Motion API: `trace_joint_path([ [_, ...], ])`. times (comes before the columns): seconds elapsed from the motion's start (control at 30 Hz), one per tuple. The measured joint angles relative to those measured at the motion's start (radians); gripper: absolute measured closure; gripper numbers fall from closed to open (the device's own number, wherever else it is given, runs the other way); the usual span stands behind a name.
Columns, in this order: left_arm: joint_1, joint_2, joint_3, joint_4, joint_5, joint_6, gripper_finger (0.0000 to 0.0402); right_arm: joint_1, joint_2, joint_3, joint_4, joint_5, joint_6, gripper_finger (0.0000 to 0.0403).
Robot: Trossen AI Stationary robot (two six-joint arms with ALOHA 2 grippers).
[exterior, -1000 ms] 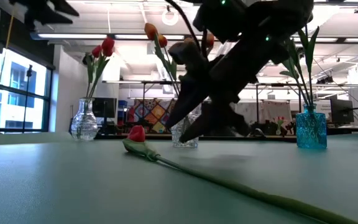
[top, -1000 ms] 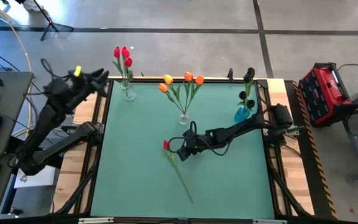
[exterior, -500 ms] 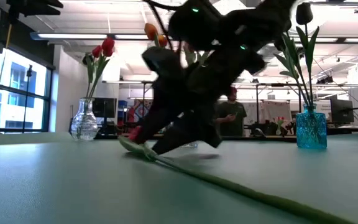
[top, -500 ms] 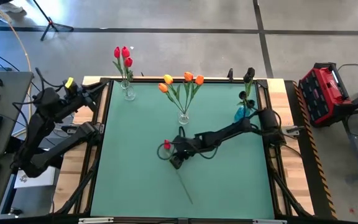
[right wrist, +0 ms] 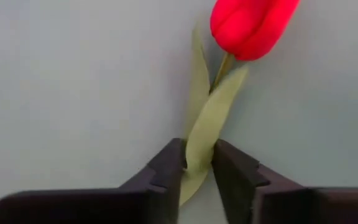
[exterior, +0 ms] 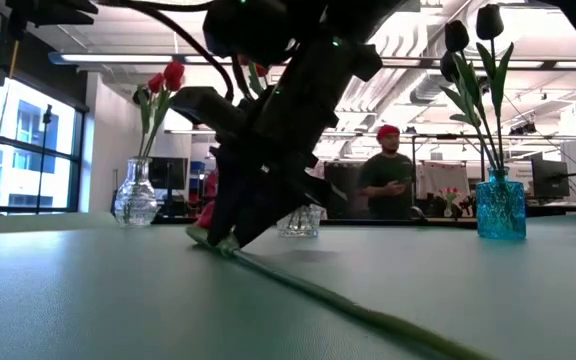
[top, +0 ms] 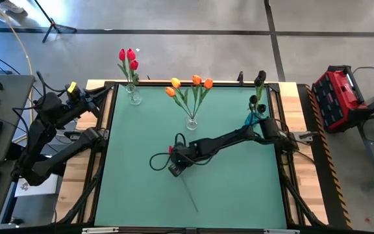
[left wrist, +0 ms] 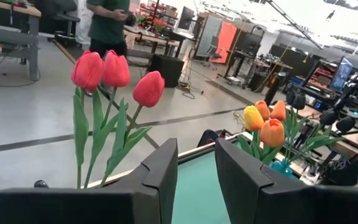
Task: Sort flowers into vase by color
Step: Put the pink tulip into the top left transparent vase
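One red tulip lies flat on the green table, its head toward the far side and its long stem running toward the near edge. My right gripper is down on the table just below the head, closing on the tulip; the arm looms over it. Clear vases hold red tulips at the far left corner and orange-yellow tulips at the far middle. A blue vase holds dark tulips. My left gripper is partly open beyond the table's far left corner, touching nothing. My right gripper is closing on the red tulip's leaves and stem a little below the head, between its two fingers. The fingers slant down from the table's right side, one on each side of the stem. The tulip still lies on the table, head beyond the fingertips.
The clear vase with orange tulips stands just beyond the gripper. A cable loop hangs left of the right wrist. A person stands in the room behind the table. A red toolbox sits on the floor at right.
My right gripper has gone toward the table's left edge and down onto the red tulip, tipping more steeply downward, and is closing on its stem below the head. The tulip stays where it lay. My left arm has drawn back from the far left corner toward the left.
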Motion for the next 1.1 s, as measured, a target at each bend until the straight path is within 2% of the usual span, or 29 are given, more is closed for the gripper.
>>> trace_joint_path([
  [0.1, 0.0, 0.0, 0.0, -0.004, 0.012, 0.001, 0.0307, -0.001, 0.0, 0.003, -0.002, 0.004, 0.013, 0.0377],
  [0.17, 0.0, 0.0, 0.0, -0.014, 0.037, 0.005, 0.0307, -0.001, -0.006, 0.003, 0.003, 0.004, 0.02, 0.0395],
  [0.37, 0.0, 0.0, -0.001, -0.075, 0.193, -0.037, 0.0307, -0.002, -0.055, -0.005, 0.036, 0.003, 0.025, 0.0395],
  [0.47, 0.0, -0.015, -0.008, -0.091, 0.289, -0.084, 0.0307, -0.002, -0.129, -0.005, 0.07, 0.039, -0.005, 0.0399],
  [0.53, 0.001, -0.034, -0.011, -0.096, 0.317, -0.11, 0.0307, -0.002, -0.178, -0.001, 0.091, 0.085, -0.03, 0.0397],
  [0.7, 0.001, -0.1, -0.012, -0.101, 0.319, -0.15, 0.0307, -0.004, -0.299, -0.002, 0.109, 0.244, -0.154, 0.04],
  [0.83, 0.001, -0.131, -0.012, -0.101, 0.334, -0.189, 0.0307, -0.011, -0.377, 0.0, 0.168, 0.326, -0.307, 0.0402],
  [0.97, 0.003, -0.13, -0.012, -0.096, 0.392, -0.212, 0.0307, -0.02, -0.397, -0.001, 0.283, 0.318, -0.462, 0.0402],
  [1.1, 0.003, -0.131, -0.041, 0.016, 0.446, -0.277, 0.0307, -0.024, -0.401, -0.001, 0.406, 0.293, -0.578, 0.0402],
])
